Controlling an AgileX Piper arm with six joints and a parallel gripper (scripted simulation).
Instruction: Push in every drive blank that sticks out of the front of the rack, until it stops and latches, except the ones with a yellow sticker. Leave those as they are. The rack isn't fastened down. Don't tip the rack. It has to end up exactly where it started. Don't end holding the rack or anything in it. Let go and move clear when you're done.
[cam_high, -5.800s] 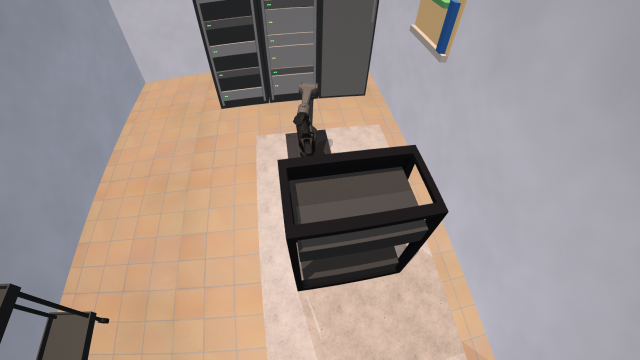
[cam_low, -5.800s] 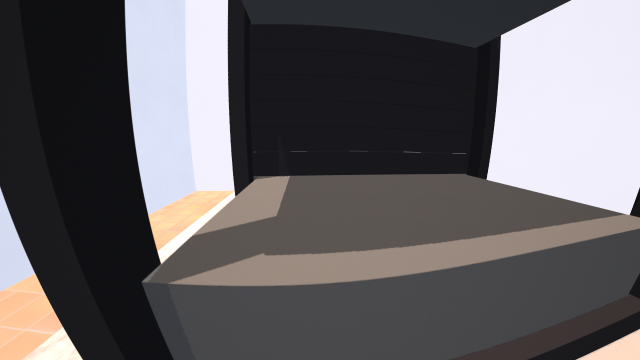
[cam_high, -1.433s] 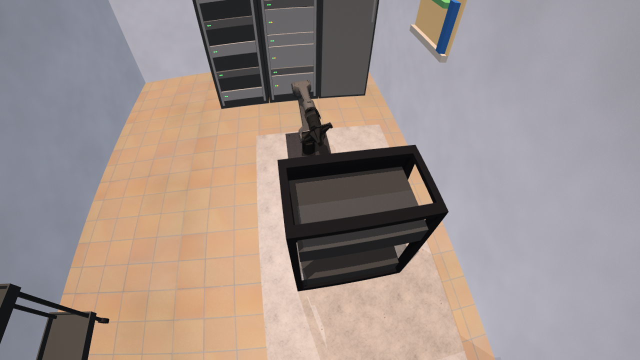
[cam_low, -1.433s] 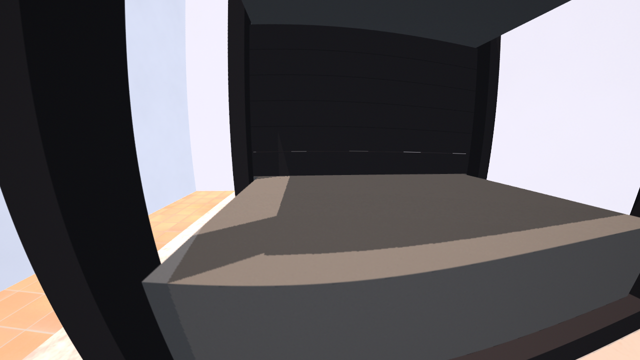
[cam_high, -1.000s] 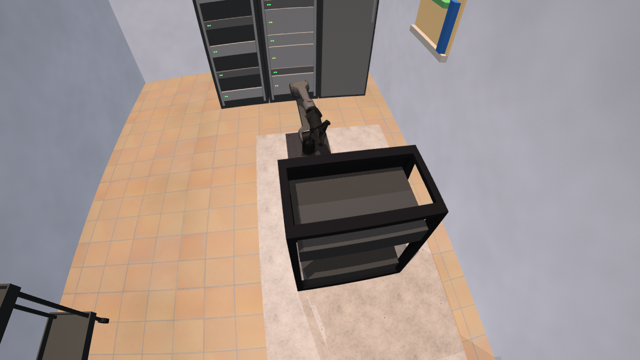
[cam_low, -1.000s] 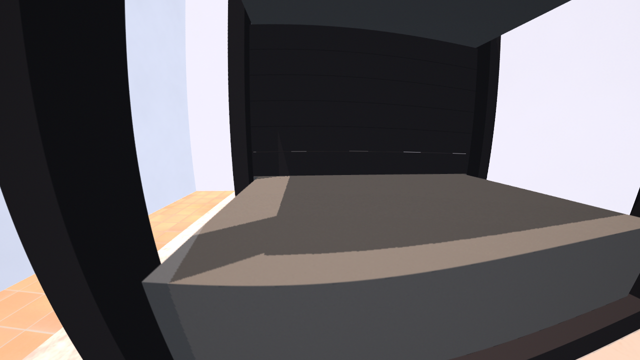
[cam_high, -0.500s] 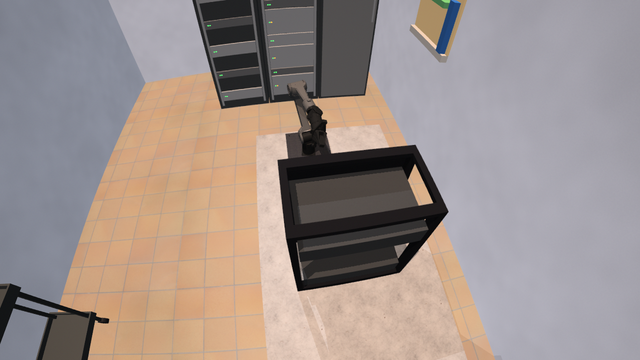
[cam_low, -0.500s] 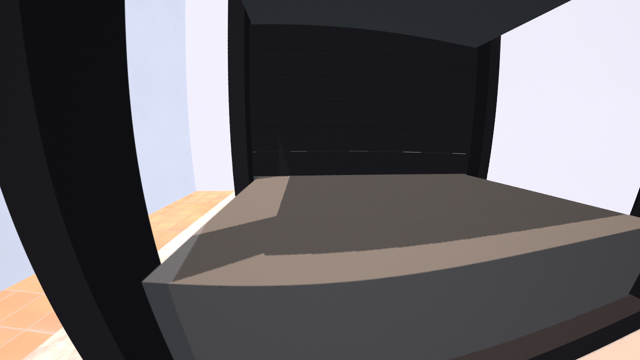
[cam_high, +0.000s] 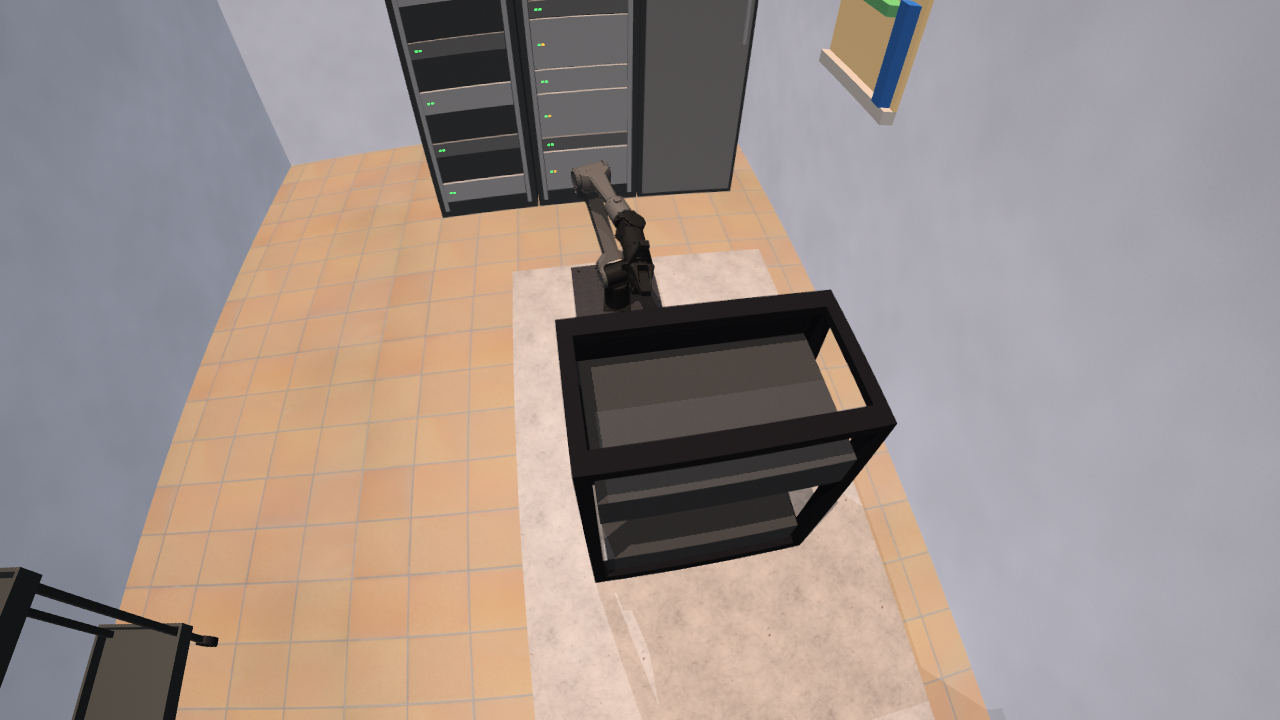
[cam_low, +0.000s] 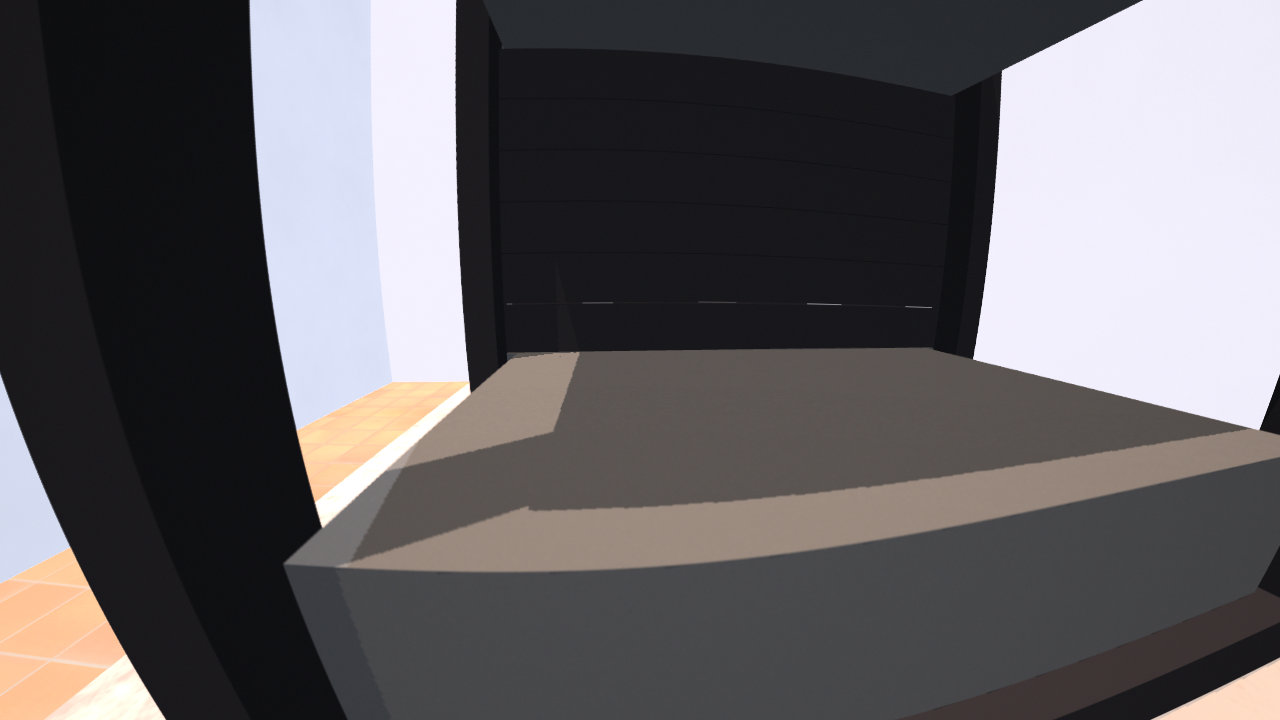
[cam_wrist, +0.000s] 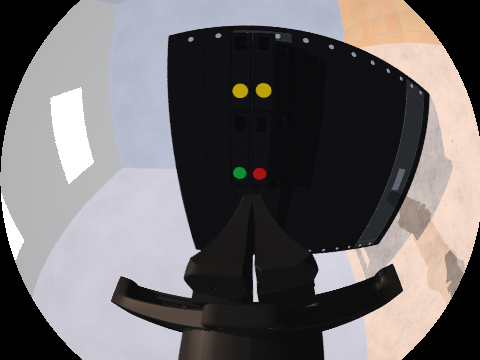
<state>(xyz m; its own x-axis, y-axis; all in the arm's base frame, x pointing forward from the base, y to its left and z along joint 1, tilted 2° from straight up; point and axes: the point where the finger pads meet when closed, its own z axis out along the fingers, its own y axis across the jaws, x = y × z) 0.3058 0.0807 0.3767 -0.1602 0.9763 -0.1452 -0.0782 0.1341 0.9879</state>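
Note:
The black rack (cam_high: 716, 429) stands on the pale mat, with grey shelves inside. In the wrist view its dark front face (cam_wrist: 294, 140) fills the middle, turned on its side. Two yellow dots (cam_wrist: 251, 91) sit on two neighbouring drive blanks, one on each. A green dot (cam_wrist: 239, 174) and a red dot (cam_wrist: 259, 174) sit on two others, one on each, just beyond my fingertips. My gripper (cam_wrist: 253, 205) is shut and empty, pointing at the green and red pair. I cannot tell whether it touches the face. My arm (cam_high: 619, 241) stands behind the rack in the top view.
Tall grey server cabinets (cam_high: 572, 89) stand against the far wall behind my arm. A black cart (cam_high: 89, 644) is at the lower left. A shelf with a blue item (cam_high: 881, 53) hangs on the right wall. The exterior camera looks through the rack along a grey shelf (cam_low: 805, 465).

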